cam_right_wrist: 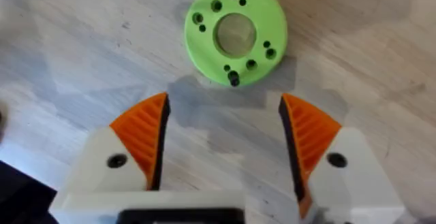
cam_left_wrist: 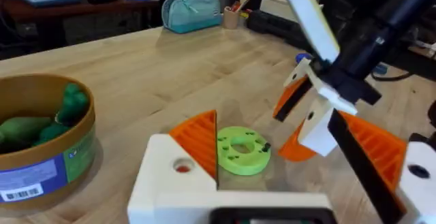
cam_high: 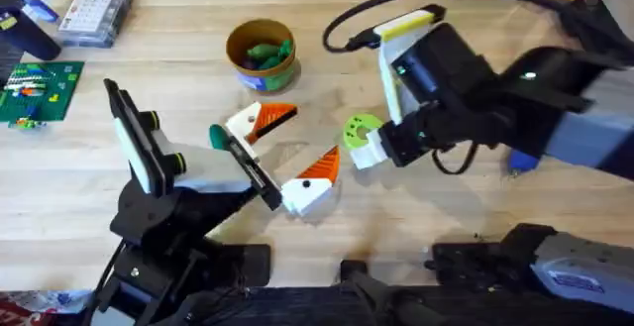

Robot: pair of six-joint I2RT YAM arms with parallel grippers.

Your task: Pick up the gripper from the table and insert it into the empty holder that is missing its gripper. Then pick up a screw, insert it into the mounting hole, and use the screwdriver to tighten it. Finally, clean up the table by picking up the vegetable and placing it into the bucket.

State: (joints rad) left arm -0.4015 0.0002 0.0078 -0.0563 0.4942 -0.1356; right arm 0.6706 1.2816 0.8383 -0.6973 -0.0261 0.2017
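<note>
A lime-green ring with small holes around an open centre lies flat on the wooden table. My right gripper point(cam_high: 366, 154) hovers just on the near side of it, open, with the orange pads point(cam_right_wrist: 143, 139) spread wider than the ring point(cam_right_wrist: 235, 33) and nothing between them. My left gripper point(cam_high: 289, 150) is open too, a little to the left, its fingers point(cam_left_wrist: 197, 142) framing the ring point(cam_left_wrist: 242, 149). Behind stands the bucket point(cam_high: 261, 49), which holds darker green pieces. A blue object point(cam_high: 520, 163) peeks from under the right arm. A dark screw stands in one of the ring's holes.
A green circuit board point(cam_high: 35, 88) and a clear parts box point(cam_high: 94, 14) sit at the far left. A black cable point(cam_high: 347, 29) loops behind the right arm. A teal pouch point(cam_left_wrist: 193, 11) lies at the table's far side.
</note>
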